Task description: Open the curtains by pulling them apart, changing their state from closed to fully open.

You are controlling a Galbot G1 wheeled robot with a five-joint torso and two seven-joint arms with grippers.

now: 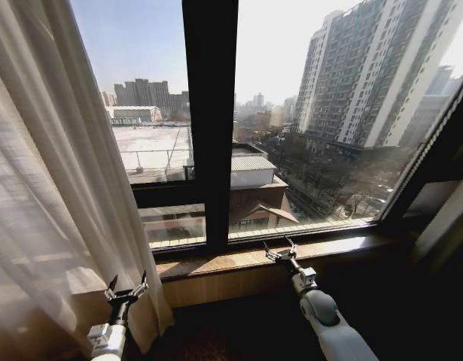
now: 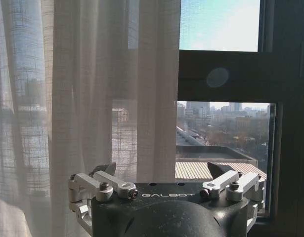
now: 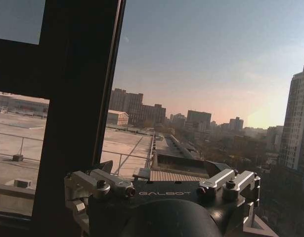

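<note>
A sheer white pleated curtain (image 1: 50, 188) hangs over the left side of the window, its inner edge reaching down beside the left pane. My left gripper (image 1: 126, 287) is open just in front of the curtain's lower edge, with nothing between its fingers. In the left wrist view the same curtain (image 2: 92, 89) hangs close ahead of the open left gripper (image 2: 161, 173). My right gripper (image 1: 281, 250) is open at the window sill, right of the centre post, holding nothing. The right wrist view shows this open gripper (image 3: 159, 170) facing bare glass.
A dark vertical window post (image 1: 209, 113) divides the glass. A wooden sill (image 1: 239, 259) runs under the window, with a low wall below it. A dark slanted frame and a pale strip (image 1: 446, 226) stand at the far right.
</note>
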